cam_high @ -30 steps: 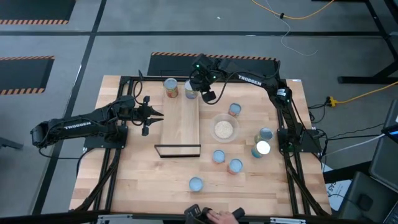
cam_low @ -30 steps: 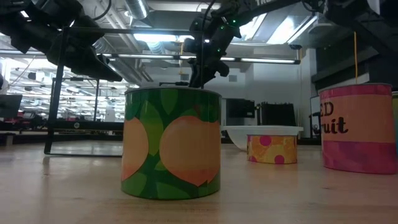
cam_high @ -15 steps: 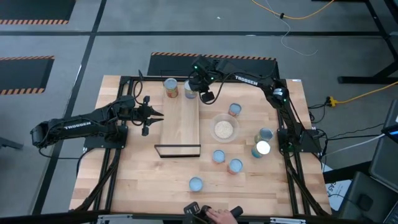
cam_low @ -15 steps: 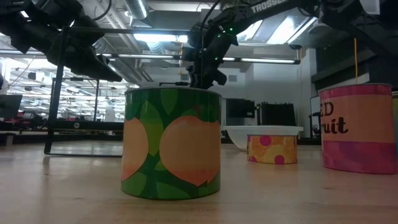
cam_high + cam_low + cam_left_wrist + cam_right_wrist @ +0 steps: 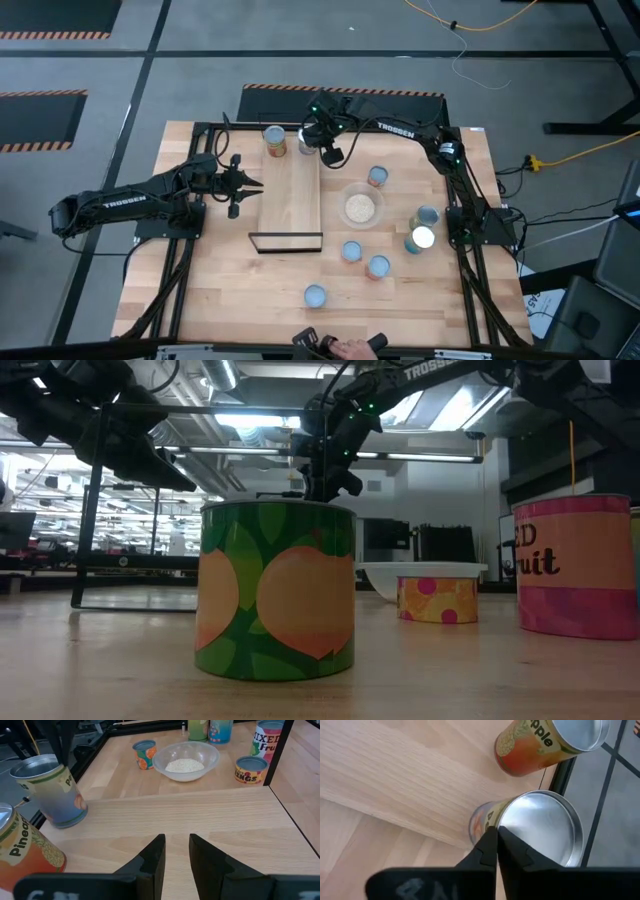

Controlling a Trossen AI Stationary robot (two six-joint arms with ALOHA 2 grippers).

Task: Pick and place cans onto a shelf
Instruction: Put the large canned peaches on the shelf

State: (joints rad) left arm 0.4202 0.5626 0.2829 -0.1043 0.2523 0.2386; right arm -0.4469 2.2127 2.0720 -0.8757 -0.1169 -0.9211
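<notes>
The right gripper is seen in the upper middle of the high view, its two fingers pressed together with nothing between them. It is held just above the silver top of a blue can, which stands at the far corner of the shelf. An orange pineapple can is placed just to the left of that one, on the shelf's far end.

The left gripper is found left of centre in the high view, level with the shelf's left edge. Its fingers are set a little apart and nothing is held between them.

The shelf itself is laid lengthwise in the middle of the table, with its thin black frame at the near end.

The other cans are spread to the right of and below the shelf in the high view: one above a clear bowl of pale grains, two at the right side near the right arm's base, two below the bowl, and one alone toward the bottom edge. In the low view a green can with orange fruit fills the centre foreground
</notes>
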